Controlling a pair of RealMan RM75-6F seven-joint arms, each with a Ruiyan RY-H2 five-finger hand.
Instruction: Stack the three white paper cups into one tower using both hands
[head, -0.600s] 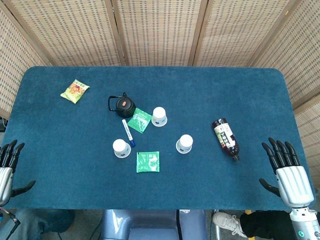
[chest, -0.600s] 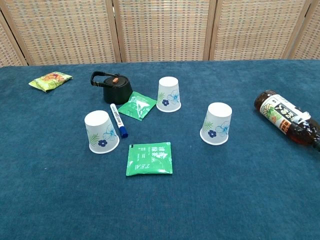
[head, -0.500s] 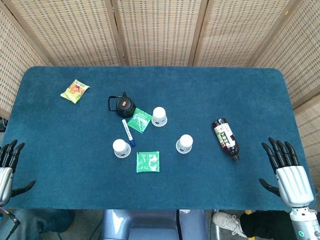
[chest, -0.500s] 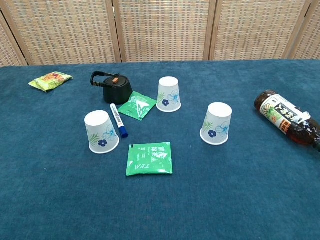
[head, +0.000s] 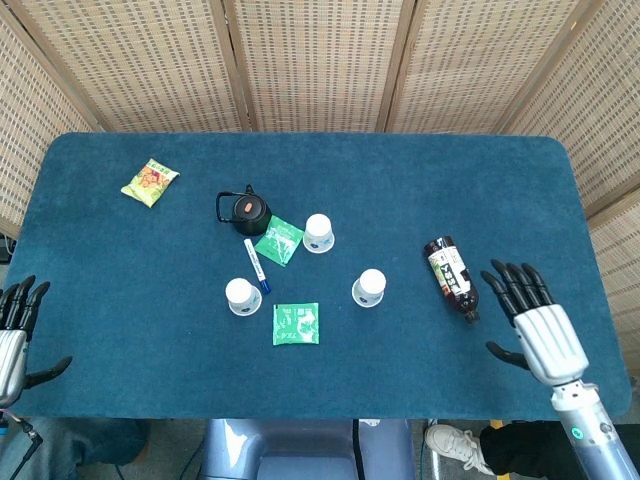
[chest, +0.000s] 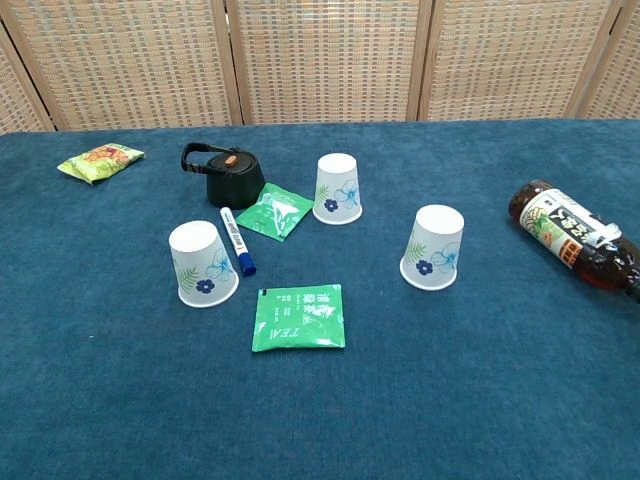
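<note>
Both of your hands hold nothing, and their fingers are spread apart. Your right hand (head: 530, 320) is over the near right part of the bench (head: 400, 180), just beside a brown tea bottle (head: 451, 276) that lies on its side. Your left hand (head: 15, 335) is at the near left edge, well apart from everything. The chest view shows neither hand.

You are at the very start. No cup is stacked yet. All three white paper cups stand upside down, each alone. The right cup (head: 369, 288) is nearest your right hand, with the bottle between them. The left cup (head: 241, 296) is nearest your left hand, with a blue-capped marker (head: 256, 264) just beside it. The far cup (head: 318, 233) stands behind them, near a green tea packet (head: 279, 240) and a small black teapot (head: 244, 209). A second green tea packet (head: 296, 323) lies between the two near cups. A yellow snack bag (head: 149, 181) is far off to the left.

For your next move, I think you should reach past the bottle without bumping it, and close your right hand gently around the right cup. Paper cups squash easily, so hold softly. Bring your left hand in toward the left cup, and watch out for the marker.
</note>
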